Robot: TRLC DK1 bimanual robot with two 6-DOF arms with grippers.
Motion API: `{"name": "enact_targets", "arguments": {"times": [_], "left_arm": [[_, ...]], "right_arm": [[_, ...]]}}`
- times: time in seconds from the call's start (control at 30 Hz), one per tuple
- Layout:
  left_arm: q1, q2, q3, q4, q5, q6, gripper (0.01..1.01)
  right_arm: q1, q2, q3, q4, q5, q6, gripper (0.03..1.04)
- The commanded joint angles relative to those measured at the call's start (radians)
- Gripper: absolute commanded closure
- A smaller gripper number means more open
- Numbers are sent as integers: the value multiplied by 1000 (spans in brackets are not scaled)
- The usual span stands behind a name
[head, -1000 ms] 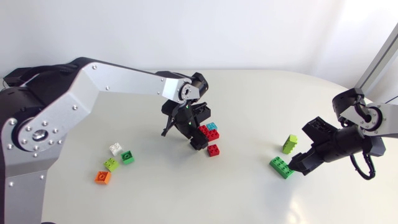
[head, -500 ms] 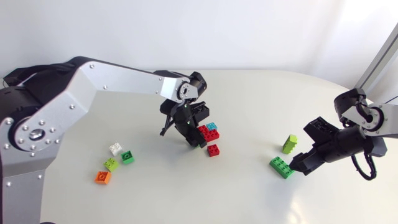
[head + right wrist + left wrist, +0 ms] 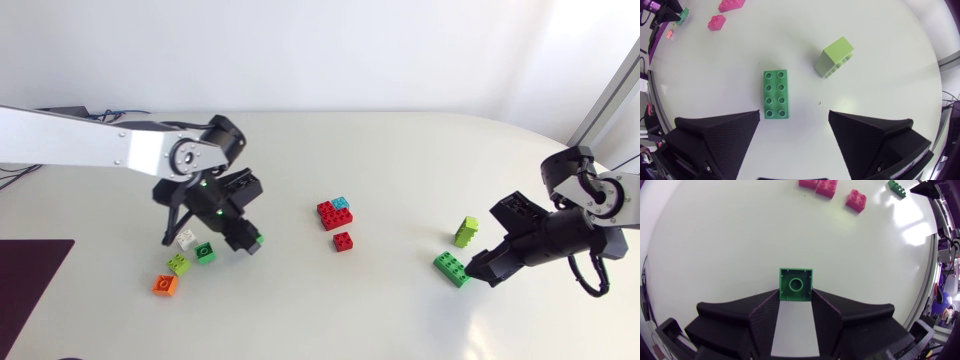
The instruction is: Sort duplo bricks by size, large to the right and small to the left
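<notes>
My left gripper (image 3: 250, 241) is shut on a small green brick (image 3: 257, 238), held just above the table right of the small-brick group. In the left wrist view that green brick (image 3: 796, 285) sits pinched between the fingertips of the gripper (image 3: 796, 294), hollow underside showing. My right gripper (image 3: 480, 268) stands open at the right, beside a large green brick (image 3: 452, 268). In the right wrist view the large green brick (image 3: 775, 94) lies flat just ahead of the open gripper (image 3: 794, 115), close to one finger. A lime brick (image 3: 834, 57) lies on its side further ahead.
Small white (image 3: 186, 238), green (image 3: 205, 251), lime (image 3: 179, 264) and orange (image 3: 165, 285) bricks lie grouped at the left. In the middle are a large red brick (image 3: 328, 213), a small teal brick (image 3: 342, 204) and a small red brick (image 3: 343, 241). The lime brick (image 3: 465, 231) lies at the right.
My left gripper shut on the small green brick at the middle cluster and carried it left toward the small-brick group. The right arm has hardly moved.
</notes>
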Motion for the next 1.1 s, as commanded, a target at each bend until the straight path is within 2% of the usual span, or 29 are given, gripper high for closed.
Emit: {"name": "enact_targets", "arguments": {"times": [0.0, 0.13, 0.17, 0.2, 0.23, 0.27, 0.3, 0.33, 0.47, 0.6, 0.87, 1.07], "left_arm": [[37, -57, -109, 29, -1, 37, 787], [81, -73, -204, 80, -1, 56, 777], [91, -73, -218, 89, -1, 59, 741], [106, -74, -233, 96, 1, 65, 634], [115, -76, -242, 103, 5, 69, 479], [126, -79, -253, 106, 15, 76, 251], [137, -83, -264, 109, 19, 82, 67], [138, -89, -274, 113, 21, 83, 43], [160, -132, -288, 123, 31, 88, 43], [170, -180, -259, 121, 45, 82, 43], [161, -247, -277, 107, 61, 69, 43], [190, -286, -305, 106, 84, 77, 43]], "right_arm": [[9, -15, -22, -8, -9, 22, 77], [64, -29, -8, -14, -9, 65, 77], [86, -32, 3, -20, -9, 84, 77], [109, -33, 18, -23, -8, 100, 77], [127, -33, 35, -33, -8, 114, 79], [153, -29, 61, -42, -5, 139, 79], [176, -24, 81, -53, -5, 162, 79], [202, -17, 101, -63, -5, 180, 79], [328, 31, 174, -72, 20, 254, 79], [411, 131, 288, -88, 29, 291, 82], [532, 345, 552, -115, 33, 312, 84], [572, 519, 768, -169, 30, 285, 84]]}}
